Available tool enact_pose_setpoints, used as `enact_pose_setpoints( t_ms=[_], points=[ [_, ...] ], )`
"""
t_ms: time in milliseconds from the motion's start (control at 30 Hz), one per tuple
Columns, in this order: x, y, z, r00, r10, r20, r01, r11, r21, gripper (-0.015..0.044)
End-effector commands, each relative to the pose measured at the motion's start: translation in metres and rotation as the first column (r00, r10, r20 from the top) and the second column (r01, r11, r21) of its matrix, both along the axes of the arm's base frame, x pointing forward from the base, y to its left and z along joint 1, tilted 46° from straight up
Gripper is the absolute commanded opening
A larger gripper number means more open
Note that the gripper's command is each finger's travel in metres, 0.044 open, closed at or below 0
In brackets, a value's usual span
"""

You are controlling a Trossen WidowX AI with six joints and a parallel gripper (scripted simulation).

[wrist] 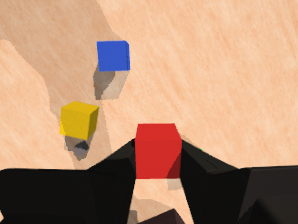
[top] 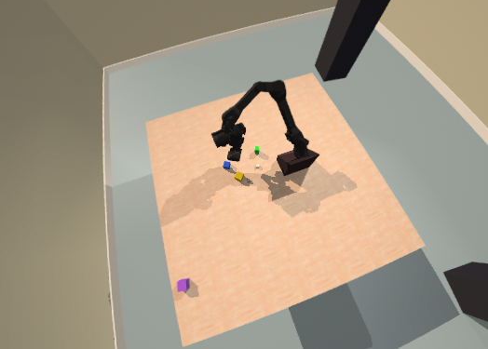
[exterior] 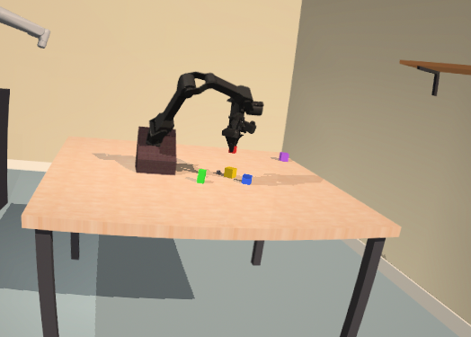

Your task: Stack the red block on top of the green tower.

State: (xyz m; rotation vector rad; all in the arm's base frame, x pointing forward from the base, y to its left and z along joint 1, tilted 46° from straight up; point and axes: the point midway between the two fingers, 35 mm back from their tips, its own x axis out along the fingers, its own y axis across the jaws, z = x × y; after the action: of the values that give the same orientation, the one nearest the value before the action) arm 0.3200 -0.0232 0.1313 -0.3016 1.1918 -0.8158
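My gripper is shut on the red block and holds it well above the table. In the top view the gripper's fingers and the red block are hidden behind the hand. The green tower stands upright on the table, nearer the arm's base than the gripper. In the wrist view only a tiny speck of green shows beside the right finger.
A blue block and a yellow block lie on the table near the tower. A purple block lies far off. The arm's dark base is beyond the tower.
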Motion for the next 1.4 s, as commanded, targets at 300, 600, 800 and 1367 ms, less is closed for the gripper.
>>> enact_pose_setpoints(
  t_ms=[300,600,800,1367],
  points=[
    [-0.054,-0.02,0.009,1.0,0.002,-0.009,-0.002,1.0,-0.001,0.0],
    [-0.092,-0.032,0.007,1.0,0.002,-0.011,-0.002,1.0,-0.002,0.0],
    [-0.111,-0.038,0.004,1.0,0.002,-0.012,-0.002,1.0,-0.003,0.0],
    [-0.108,-0.067,-0.025,1.0,0.002,-0.011,-0.002,1.0,-0.004,0.0]
  ],
)
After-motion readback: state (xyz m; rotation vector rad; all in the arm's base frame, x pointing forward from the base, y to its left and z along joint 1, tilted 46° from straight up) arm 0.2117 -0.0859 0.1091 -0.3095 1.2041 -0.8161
